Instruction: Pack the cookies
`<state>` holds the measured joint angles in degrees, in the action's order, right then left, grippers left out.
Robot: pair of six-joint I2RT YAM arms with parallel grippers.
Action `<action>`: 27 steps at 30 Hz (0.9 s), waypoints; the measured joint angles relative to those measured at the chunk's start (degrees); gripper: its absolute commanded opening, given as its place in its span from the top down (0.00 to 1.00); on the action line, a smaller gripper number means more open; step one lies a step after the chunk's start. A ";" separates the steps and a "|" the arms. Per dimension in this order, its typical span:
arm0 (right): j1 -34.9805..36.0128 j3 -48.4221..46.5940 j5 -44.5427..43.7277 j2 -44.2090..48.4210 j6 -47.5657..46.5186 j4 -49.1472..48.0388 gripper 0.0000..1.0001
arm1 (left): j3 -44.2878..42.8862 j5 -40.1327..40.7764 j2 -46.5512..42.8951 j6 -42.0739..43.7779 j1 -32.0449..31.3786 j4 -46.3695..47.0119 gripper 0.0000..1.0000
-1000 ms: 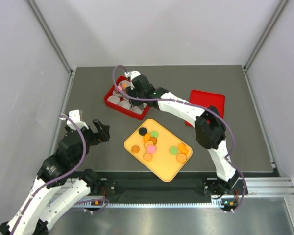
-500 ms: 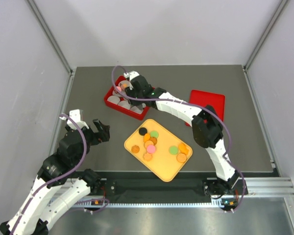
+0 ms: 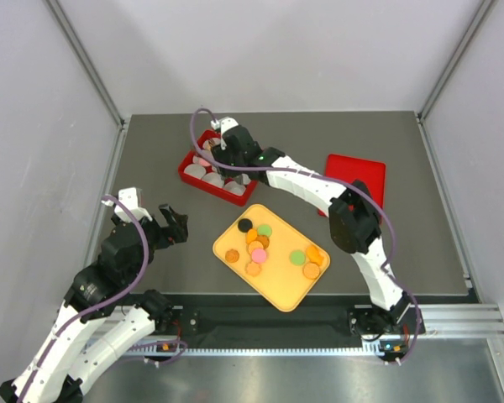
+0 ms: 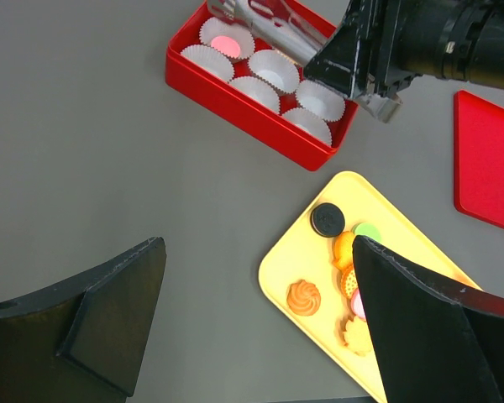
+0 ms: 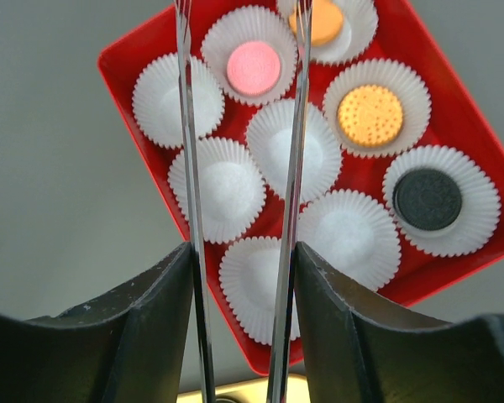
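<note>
The left gripper hovers over the dark table at its near left side, jaws spread wide and nothing between them; it stands apart from everything else. Just to its right lies a yellow tray, set at an angle, carrying a loose cluster of cookies in orange, green and pink, some overlapping; one black cookie sits at the tray's far corner.

Beyond the tray sits a red box lined with white paper cups. In the right wrist view four cups hold one cookie each: a pink one, a plain orange one, a speckled orange one and a black one; the five other cups in view are empty. The right gripper reaches across over this box; its long thin fingers stand parted and parallel, released, with no cookie between them; the pink one lies in its cup below the gap.

A flat red lid lies on the table to the right of the box, well apart from it.
</note>
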<state>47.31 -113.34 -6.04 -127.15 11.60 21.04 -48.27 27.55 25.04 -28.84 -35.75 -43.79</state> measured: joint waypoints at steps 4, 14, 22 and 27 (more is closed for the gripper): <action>-0.02 -2.10 -0.72 0.22 -0.87 0.46 0.53 | 0.00 0.04 0.00 0.00 0.00 -0.02 0.03; 0.74 15.61 -5.42 22.64 -0.85 5.66 0.56 | 0.00 0.20 0.00 0.00 0.00 -0.02 0.03; 11.87 43.34 -11.23 52.15 5.31 10.51 0.56 | 0.00 0.07 -0.28 0.02 0.00 0.00 0.03; 22.12 55.32 -13.73 63.12 13.49 17.46 0.57 | 0.02 -0.17 -0.28 0.02 0.00 0.02 0.03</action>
<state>69.43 -58.02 -19.77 -64.03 25.08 38.50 -48.25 27.38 24.75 -28.82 -35.75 -43.77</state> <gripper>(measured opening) 0.439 0.972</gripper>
